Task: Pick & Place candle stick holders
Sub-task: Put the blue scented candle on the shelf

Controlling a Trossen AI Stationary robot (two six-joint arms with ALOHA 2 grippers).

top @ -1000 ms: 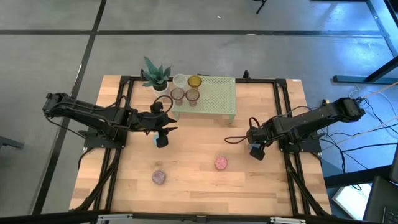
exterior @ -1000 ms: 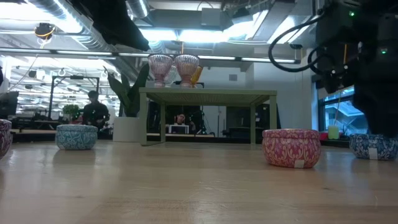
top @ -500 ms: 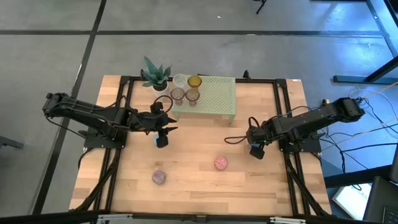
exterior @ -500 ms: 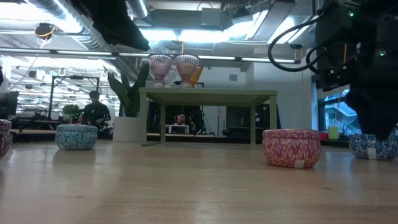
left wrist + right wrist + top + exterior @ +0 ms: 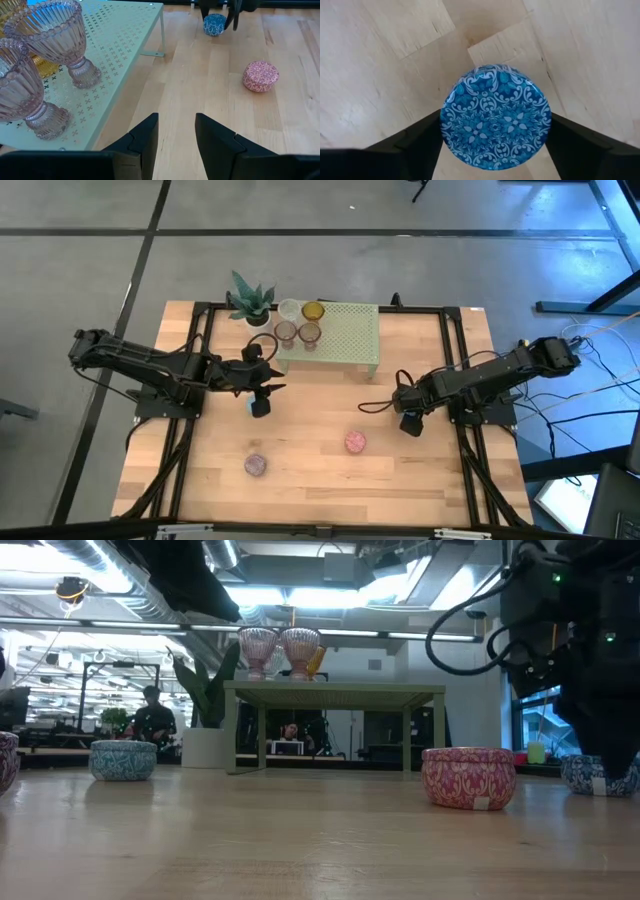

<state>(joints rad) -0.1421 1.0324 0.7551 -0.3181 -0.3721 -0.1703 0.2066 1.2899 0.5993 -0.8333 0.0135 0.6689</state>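
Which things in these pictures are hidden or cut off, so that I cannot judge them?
- Blue tin, high view: hidden under the right gripper; low view: partly behind it.
- Second blue tin, high view: mostly covered by the left gripper.
- Mauve tin, low view: cut off by the edge.
- Amber glass, low view: behind the pink glasses.

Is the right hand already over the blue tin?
Yes, the right hand straddles the blue tin, one finger on each side.

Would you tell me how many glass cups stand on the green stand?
4, all at the stand's end by the plant: clear cup and amber cup behind, two pink cups in front. None seems hidden.
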